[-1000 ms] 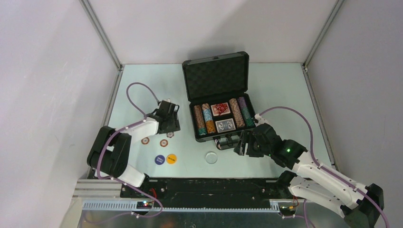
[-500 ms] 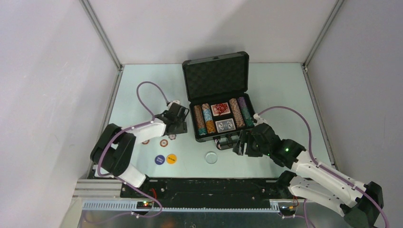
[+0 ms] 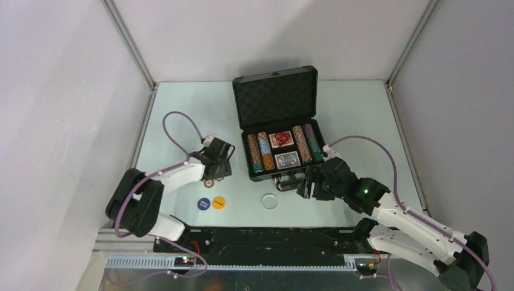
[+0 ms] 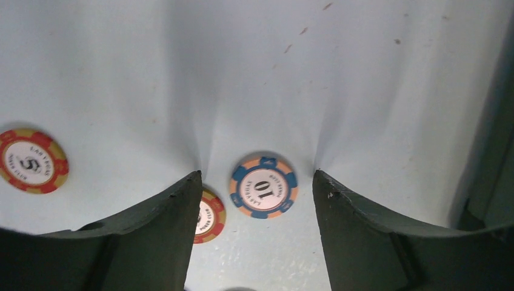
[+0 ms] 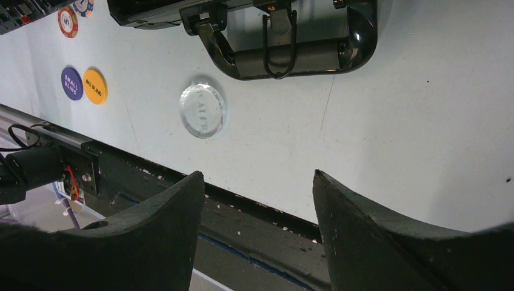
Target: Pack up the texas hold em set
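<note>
Straddling the blue-and-orange chip, the left tool has its jaws spread.

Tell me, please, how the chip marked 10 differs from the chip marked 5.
The 10 chip has a blue-and-orange rim; the 5 chip has a red-and-yellow rim. The 10 chip lies between the fingers of the left hand; the 5 chip lies outside them. Both lie flat on the table, with white centres.

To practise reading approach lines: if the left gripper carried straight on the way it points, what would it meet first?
The left gripper would probably meet the blue-and-orange 10 chip, flat on the table between its open jaws; height unclear.
</note>
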Action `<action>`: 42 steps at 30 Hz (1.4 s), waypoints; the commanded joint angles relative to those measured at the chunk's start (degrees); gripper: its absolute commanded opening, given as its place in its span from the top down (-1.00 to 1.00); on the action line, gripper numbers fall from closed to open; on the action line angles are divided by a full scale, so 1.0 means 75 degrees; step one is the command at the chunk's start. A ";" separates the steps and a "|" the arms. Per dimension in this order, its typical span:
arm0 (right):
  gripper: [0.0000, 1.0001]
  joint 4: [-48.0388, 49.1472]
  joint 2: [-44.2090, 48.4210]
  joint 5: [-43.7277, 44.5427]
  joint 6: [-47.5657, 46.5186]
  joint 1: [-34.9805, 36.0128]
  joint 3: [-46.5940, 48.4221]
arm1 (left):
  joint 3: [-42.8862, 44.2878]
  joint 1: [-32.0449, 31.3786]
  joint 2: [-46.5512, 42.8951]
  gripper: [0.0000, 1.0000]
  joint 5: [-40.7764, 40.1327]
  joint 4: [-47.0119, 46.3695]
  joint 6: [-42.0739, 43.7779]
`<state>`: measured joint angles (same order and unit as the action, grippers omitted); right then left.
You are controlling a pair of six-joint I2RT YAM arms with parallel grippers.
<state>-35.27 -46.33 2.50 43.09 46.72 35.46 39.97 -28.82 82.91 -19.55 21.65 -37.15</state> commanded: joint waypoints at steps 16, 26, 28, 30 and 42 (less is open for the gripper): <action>-0.40 0.0442 -0.0172 -0.0125 0.0004 0.0069 0.0043 | -0.0226 -0.0264 0.0089 -0.36 0.0260 0.0304 -0.0296; -0.40 0.0364 -0.0186 -0.0022 0.0030 0.0075 0.0052 | -0.0222 -0.0512 0.0341 -0.28 0.0288 0.0197 -0.0380; -0.40 0.0356 -0.0178 -0.0012 0.0042 0.0075 0.0053 | -0.0221 -0.0519 0.0384 -0.25 0.0285 0.0191 -0.0360; -0.40 0.0344 -0.0169 -0.0002 0.0054 0.0078 0.0053 | -0.0234 -0.0530 0.0418 -0.22 0.0279 0.0202 -0.0346; -0.40 0.0464 -0.0276 -0.0014 0.0083 0.0137 0.0050 | -0.0413 -0.0642 0.0848 -0.19 0.0247 0.0187 -0.0370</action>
<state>-33.61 -48.12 2.07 43.48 47.31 35.46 39.97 -32.53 84.51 -21.28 20.01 -38.61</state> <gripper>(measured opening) 0.698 0.597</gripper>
